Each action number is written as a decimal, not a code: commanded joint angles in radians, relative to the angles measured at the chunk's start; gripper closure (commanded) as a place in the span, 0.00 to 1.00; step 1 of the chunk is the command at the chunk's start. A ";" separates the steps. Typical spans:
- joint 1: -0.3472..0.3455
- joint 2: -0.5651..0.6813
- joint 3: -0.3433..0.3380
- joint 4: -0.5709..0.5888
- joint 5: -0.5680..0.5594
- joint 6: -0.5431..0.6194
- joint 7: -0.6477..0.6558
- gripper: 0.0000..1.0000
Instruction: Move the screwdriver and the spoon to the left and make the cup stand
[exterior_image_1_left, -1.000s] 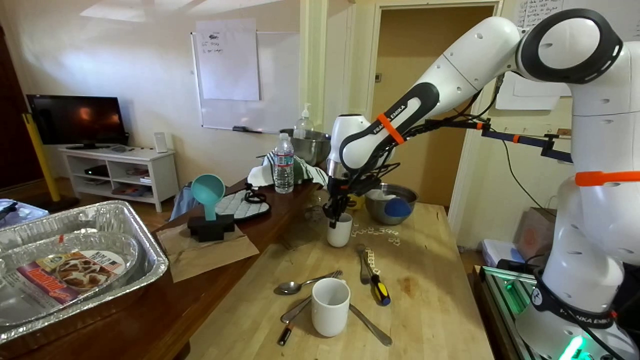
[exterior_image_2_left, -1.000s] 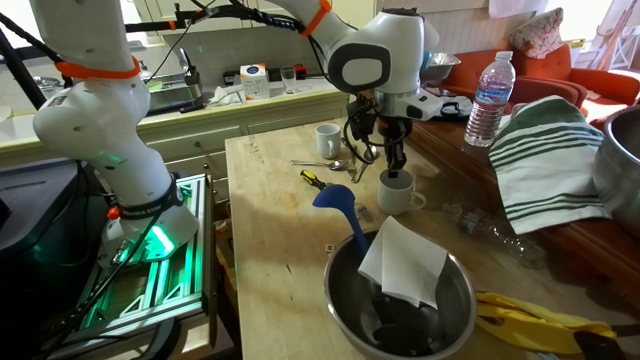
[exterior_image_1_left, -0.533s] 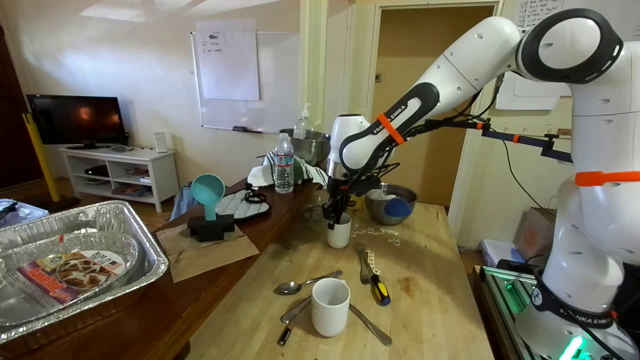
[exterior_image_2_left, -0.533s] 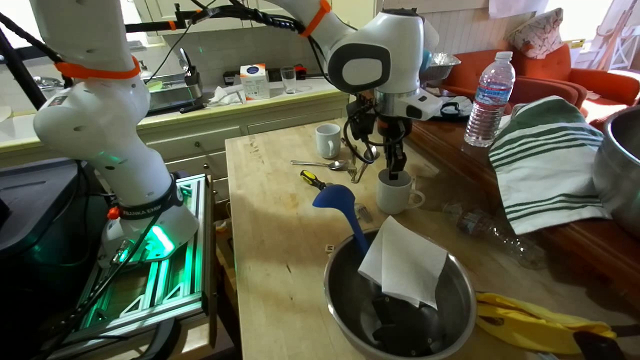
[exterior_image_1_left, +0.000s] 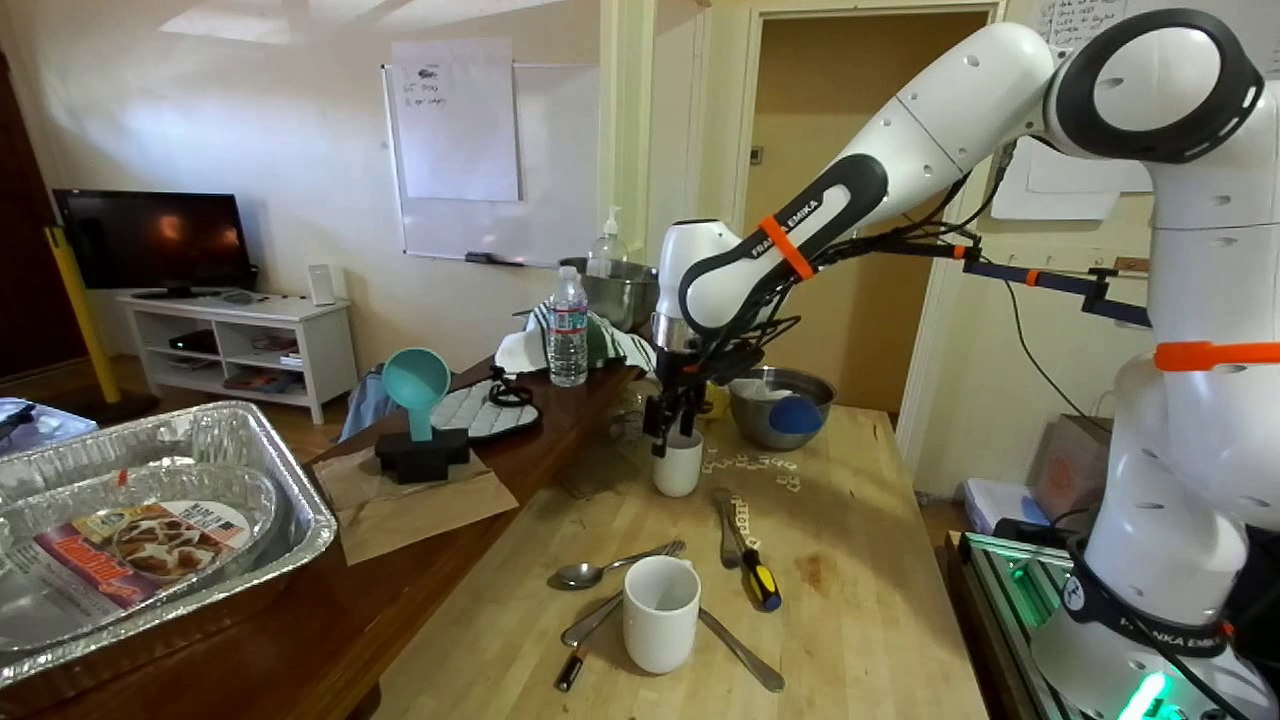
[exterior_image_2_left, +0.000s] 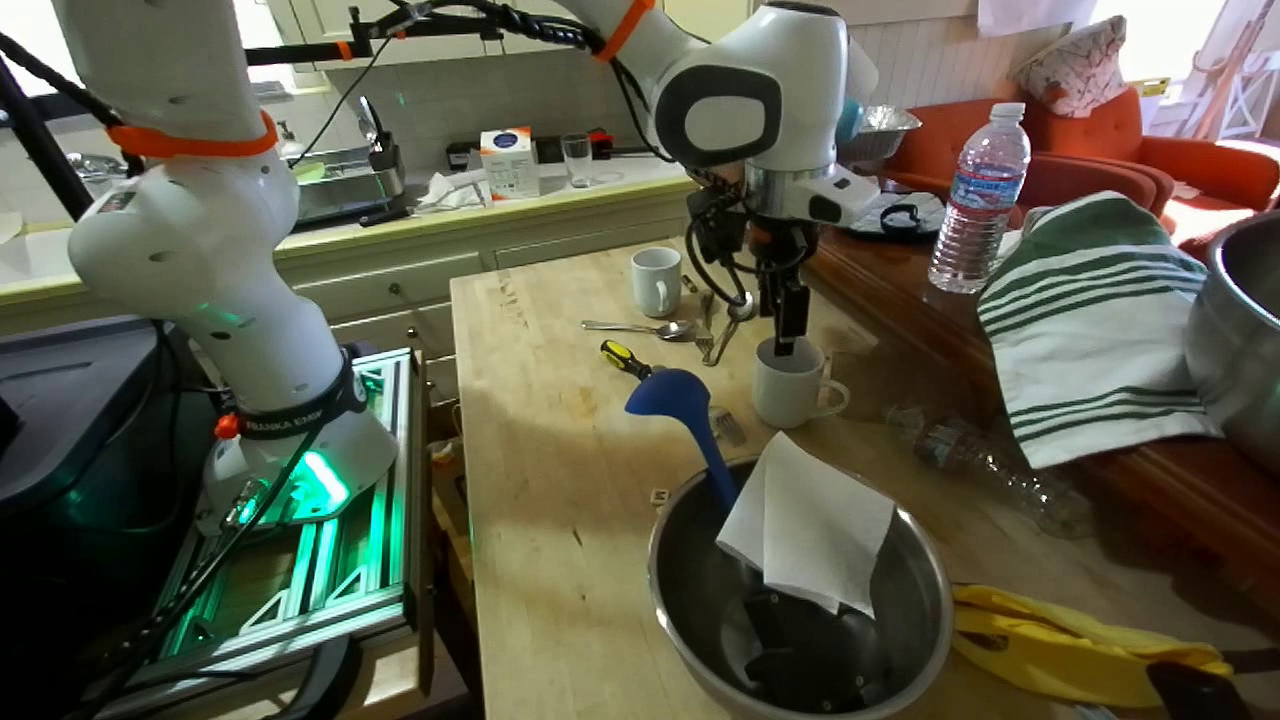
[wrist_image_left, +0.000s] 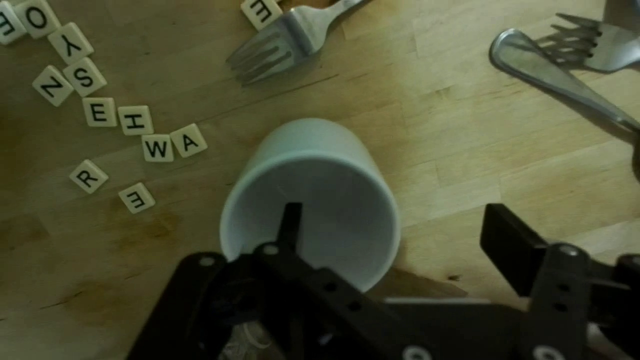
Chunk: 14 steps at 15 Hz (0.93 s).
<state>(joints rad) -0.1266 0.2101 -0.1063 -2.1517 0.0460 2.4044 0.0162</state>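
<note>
Wooden tabletop (exterior_image_1_left: 850, 600); white cup (wrist_image_left: 340, 200), upright; above the cup, your gripper (wrist_image_left: 393, 207), jaws spread wide, one finger (wrist_image_left: 290, 227) at its mouth, one beyond its rim, contact unclear.

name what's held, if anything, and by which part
Nothing is held: the gripper stands open, one jaw over or inside the white cup, the other outside its rim.

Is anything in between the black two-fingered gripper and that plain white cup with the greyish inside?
Nothing visible. In the wrist view, the gripper is open, one finger overlapping the mouth of the white cup, the other finger beyond its rim; part of the cup and wooden tabletop show between the fingers.
</note>
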 joint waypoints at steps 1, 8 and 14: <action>0.024 -0.134 -0.008 -0.010 -0.077 -0.149 0.028 0.00; 0.034 -0.385 0.008 0.071 -0.067 -0.688 -0.148 0.00; 0.041 -0.446 0.006 0.134 -0.083 -0.965 -0.166 0.00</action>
<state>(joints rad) -0.0909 -0.2372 -0.0959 -2.0203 -0.0364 1.4415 -0.1509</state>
